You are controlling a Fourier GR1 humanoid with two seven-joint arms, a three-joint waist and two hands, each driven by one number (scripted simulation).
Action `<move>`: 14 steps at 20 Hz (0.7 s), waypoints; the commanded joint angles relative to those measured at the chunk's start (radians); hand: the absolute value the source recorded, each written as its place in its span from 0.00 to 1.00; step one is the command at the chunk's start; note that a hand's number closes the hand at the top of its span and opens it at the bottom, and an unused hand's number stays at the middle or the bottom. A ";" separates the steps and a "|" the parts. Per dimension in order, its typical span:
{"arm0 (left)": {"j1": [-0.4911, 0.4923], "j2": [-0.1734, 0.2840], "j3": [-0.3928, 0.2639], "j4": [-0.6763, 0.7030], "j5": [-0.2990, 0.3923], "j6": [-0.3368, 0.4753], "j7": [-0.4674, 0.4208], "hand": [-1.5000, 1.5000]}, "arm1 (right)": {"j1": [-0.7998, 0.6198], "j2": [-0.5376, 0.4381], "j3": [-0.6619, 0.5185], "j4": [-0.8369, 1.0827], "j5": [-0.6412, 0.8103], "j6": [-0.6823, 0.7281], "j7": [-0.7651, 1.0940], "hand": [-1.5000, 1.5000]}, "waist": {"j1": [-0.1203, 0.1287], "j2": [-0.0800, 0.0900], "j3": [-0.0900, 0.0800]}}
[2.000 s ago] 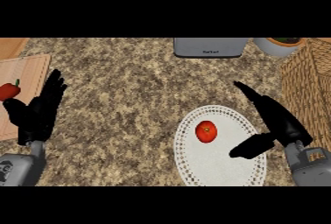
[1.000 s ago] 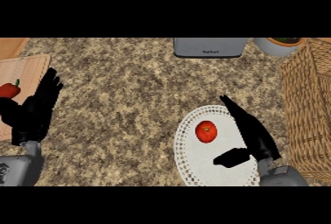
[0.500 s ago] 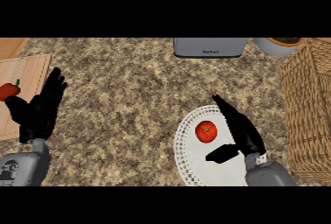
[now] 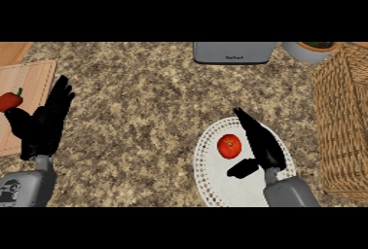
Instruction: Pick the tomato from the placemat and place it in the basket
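Surface: speckled brown-and-beige stone tabletop, seen steeply from above across the whole frame.
Placemat: a round white lace-edged placemat is laid at lower centre-right of the frame.
Tomato: a small round red tomato is seen resting on the upper part of the placemat, uncovered and not held.
Basket: a woven tan wicker basket is placed along the right edge of the frame, well apart from the tomato.
Right robot hand: the black right robot hand is held just to the right of the tomato, fingers straight and pointing to the upper left, thumb spread out below the fruit; nothing is clasped. Whether the fruit is touched cannot be told.
Left robot hand: the black left robot hand is shown resting at the left edge of the frame, fingers up and relaxed.
Handling: the tomato is judged to be light, smooth-skinned and somewhat slippery, soft enough to bruise and apt to roll if nudged.
Hold: a grasp around its widest part is advised, fingers on the right flank and thumb on the lower left, so that it is cupped rather than pinched at the top.
Other things: a pale wooden cutting board with a red pepper is seen at the left; a grey boxy appliance and a grey pot are set along the top.
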 commanded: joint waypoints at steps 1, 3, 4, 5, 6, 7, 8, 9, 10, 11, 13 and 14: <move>-0.053 -0.013 0.020 0.079 -0.023 -0.019 -0.030 0.50 | -0.047 0.022 -0.033 0.021 0.012 0.039 0.008 0.00 | -0.002 0.000 0.000; -0.048 -0.006 0.052 0.085 -0.010 -0.035 -0.040 0.50 | -0.020 0.015 -0.038 0.023 0.028 0.035 -0.017 0.00 | -0.002 0.000 0.000; -0.043 0.000 0.047 0.067 -0.029 -0.029 -0.039 0.50 | -0.029 0.013 -0.059 0.094 0.024 0.001 -0.074 0.00 | -0.001 0.000 0.000; -0.027 -0.011 0.033 -0.014 -0.020 -0.024 0.042 0.50 | -0.025 0.061 -0.011 0.068 0.059 -0.004 -0.016 0.00 | 0.000 0.000 0.000; -0.048 -0.013 0.059 0.099 -0.017 -0.039 -0.048 0.50 | -0.041 0.034 -0.043 0.101 0.042 0.020 -0.059 0.00 | -0.001 0.000 0.000; -0.037 -0.039 0.025 0.041 -0.040 -0.014 -0.007 0.50 | -0.068 0.074 -0.034 0.109 0.067 -0.003 -0.015 0.00 | 0.000 0.000 0.000; 0.044 -0.022 0.052 0.023 -0.008 -0.059 -0.075 0.50 | 0.023 0.035 -0.021 0.014 0.056 0.034 -0.003 0.00 | -0.001 -0.001 0.000; -0.049 -0.037 0.036 0.083 -0.049 -0.019 -0.030 0.50 | 0.032 0.040 -0.004 0.005 0.073 0.036 -0.019 0.00 | -0.003 0.000 0.000; -0.053 -0.019 0.046 0.039 -0.027 -0.035 -0.013 0.50 | -0.124 0.051 -0.075 0.209 0.059 0.015 -0.053 0.00 | 0.003 0.001 0.000; -0.050 -0.016 0.062 0.066 -0.027 -0.043 -0.016 0.50 | -0.028 0.057 -0.041 0.153 0.080 -0.005 -0.063 0.00 | -0.001 0.000 0.000; 0.025 -0.033 0.052 -0.011 -0.020 -0.063 -0.019 0.50 | -0.035 0.082 -0.031 0.102 0.091 0.012 -0.020 0.00 | 0.000 -0.001 0.000; -0.081 -0.024 0.074 0.106 -0.033 -0.029 -0.011 0.50 | -0.054 0.096 -0.042 0.192 0.085 -0.036 -0.077 0.00 | -0.001 0.001 0.000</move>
